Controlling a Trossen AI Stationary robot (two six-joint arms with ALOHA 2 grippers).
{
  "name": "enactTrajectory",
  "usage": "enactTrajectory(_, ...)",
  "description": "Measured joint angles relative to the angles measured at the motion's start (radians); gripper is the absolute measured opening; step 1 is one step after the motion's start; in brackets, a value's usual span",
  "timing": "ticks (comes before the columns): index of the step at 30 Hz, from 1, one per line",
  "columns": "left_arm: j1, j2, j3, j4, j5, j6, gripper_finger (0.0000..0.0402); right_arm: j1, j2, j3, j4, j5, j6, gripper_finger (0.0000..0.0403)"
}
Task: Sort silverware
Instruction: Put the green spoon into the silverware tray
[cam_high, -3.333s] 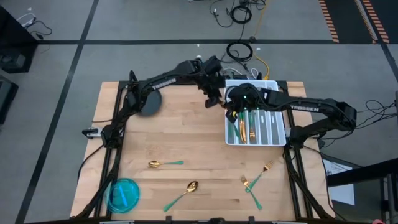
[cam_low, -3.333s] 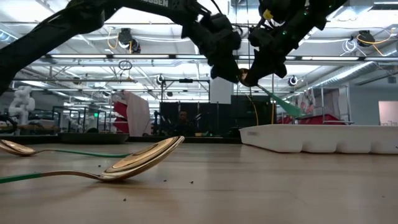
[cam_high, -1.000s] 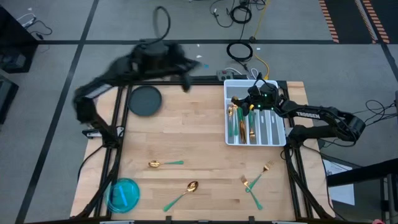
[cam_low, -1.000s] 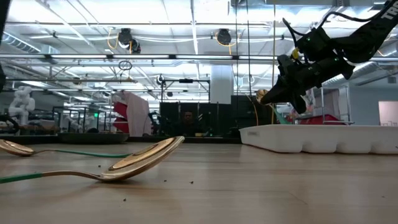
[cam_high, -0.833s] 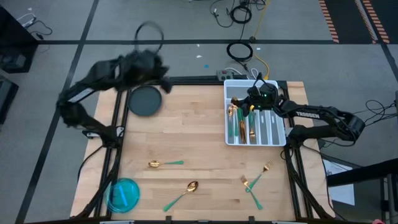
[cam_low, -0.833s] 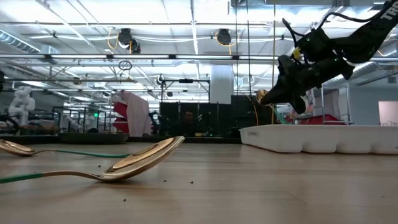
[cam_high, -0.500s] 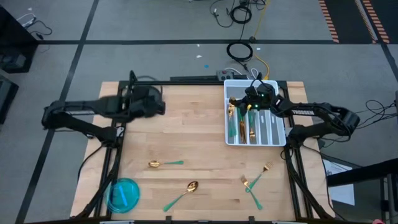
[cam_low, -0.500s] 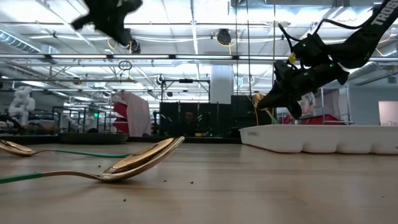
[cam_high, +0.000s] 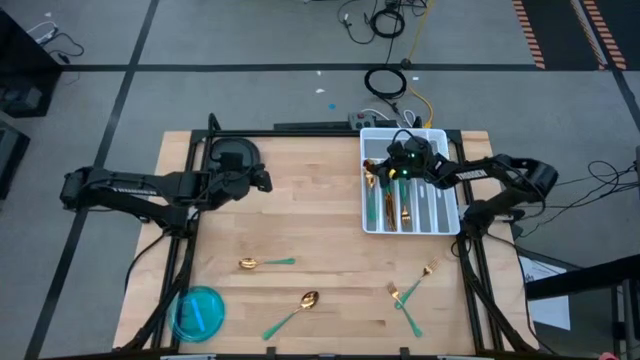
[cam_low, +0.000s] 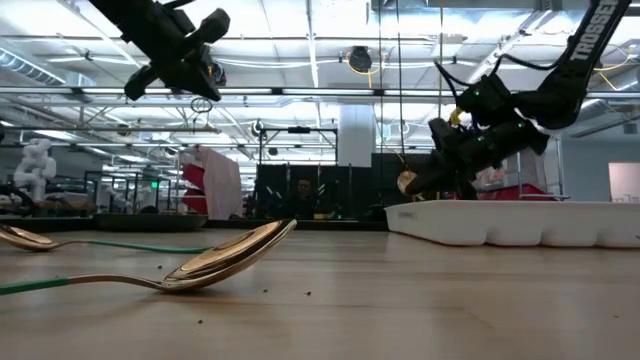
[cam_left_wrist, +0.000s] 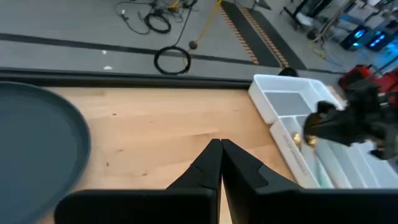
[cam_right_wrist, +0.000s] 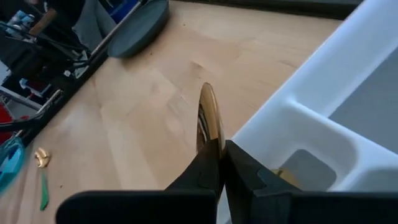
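Note:
My right gripper hovers over the left side of the white divided tray and is shut on a gold spoon. The spoon's head also shows in the low view, above the tray's left end. My left gripper is shut and empty above the table, just right of a dark round plate. Two spoons and two forks with gold heads and green handles lie flat on the table near its front. Several more pieces lie in the tray. My right gripper pinches the spoon between its two fingers just behind the gold bowl. The bowl sticks out past the fingertips, edge up. The fingers slant down toward the table's left. The spoon is lifted clear; the gripper hides its handle.
A blue round dish sits at the front left corner. The dark plate also shows in the left wrist view. Bare wood lies between the plate and the tray. Cables lie on the floor behind the table.
My left arm has swung from near the tray's left end toward the table's left, stopping beside the dark plate. My right gripper has gone down with the spoon, closer to the tray.

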Motion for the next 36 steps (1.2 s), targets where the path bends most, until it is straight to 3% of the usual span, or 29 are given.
enactTrajectory(11,0.002,0.000,0.000,0.022,0.001,-0.006,0.0017,0.000,0.063,0.001,-0.025,0.110,-0.020,0.0009)
enactTrajectory(26,0.002,0.000,0.001,0.009,0.046,-0.021,0.0017,0.002,0.051,0.002,-0.093,0.075,-0.014,0.0131)
enactTrajectory(30,0.002,0.000,0.001,0.011,0.105,-0.087,0.0017,-0.001,-0.008,-0.002,-0.126,0.069,-0.022,0.0138)
enactTrajectory(36,0.002,0.000,0.001,0.028,0.204,-0.036,0.0017,-0.015,-0.203,-0.003,-0.201,0.066,-0.082,0.0139)
